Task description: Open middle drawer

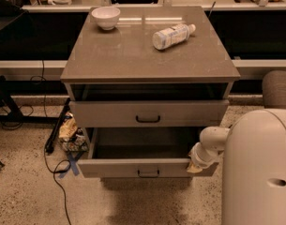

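The middle drawer (109, 168) stands pulled well out at lower centre, its black handle (148, 173) free. The gripper (195, 166) sits at the drawer's right front corner; whether it is clenched or released cannot be told. Above, the top drawer (105, 112) is slightly open. On the counter (133, 57) rest a white bowl (105, 17) and a bottle (173, 35) on its side. Cables (53, 170) and wrappers (70, 134) lie lower left.

We note: middle drawer (114, 168) grey-taupe w/ black handle (148, 174); end effector (197, 164) cream-white at drawer's right front corner; tabletop (119, 55) above drawer taupe, w/ white bowl (106, 17) & white bottle (173, 35); floor (25, 191) below speckled beige.
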`<action>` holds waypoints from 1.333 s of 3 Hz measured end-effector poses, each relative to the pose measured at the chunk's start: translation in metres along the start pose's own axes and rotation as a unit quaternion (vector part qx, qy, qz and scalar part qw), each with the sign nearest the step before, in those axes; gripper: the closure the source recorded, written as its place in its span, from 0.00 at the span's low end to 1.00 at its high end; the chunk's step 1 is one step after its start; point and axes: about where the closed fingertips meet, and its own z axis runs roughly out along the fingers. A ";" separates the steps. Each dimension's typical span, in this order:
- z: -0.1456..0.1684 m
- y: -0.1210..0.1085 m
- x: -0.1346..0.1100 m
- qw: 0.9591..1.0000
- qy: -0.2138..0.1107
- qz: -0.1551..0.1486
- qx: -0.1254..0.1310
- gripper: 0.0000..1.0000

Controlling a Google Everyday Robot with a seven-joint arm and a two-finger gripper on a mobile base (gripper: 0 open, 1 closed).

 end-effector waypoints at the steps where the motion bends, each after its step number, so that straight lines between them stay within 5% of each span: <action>1: 0.000 0.000 0.000 1.000 0.000 0.000 0.000 0.34; 2: 0.000 0.000 0.000 1.000 0.000 0.000 0.000 0.10; 3: 0.007 0.006 -0.007 1.000 0.012 -0.010 -0.026 0.00; 4: 0.012 0.023 -0.015 0.998 0.022 -0.022 -0.052 0.00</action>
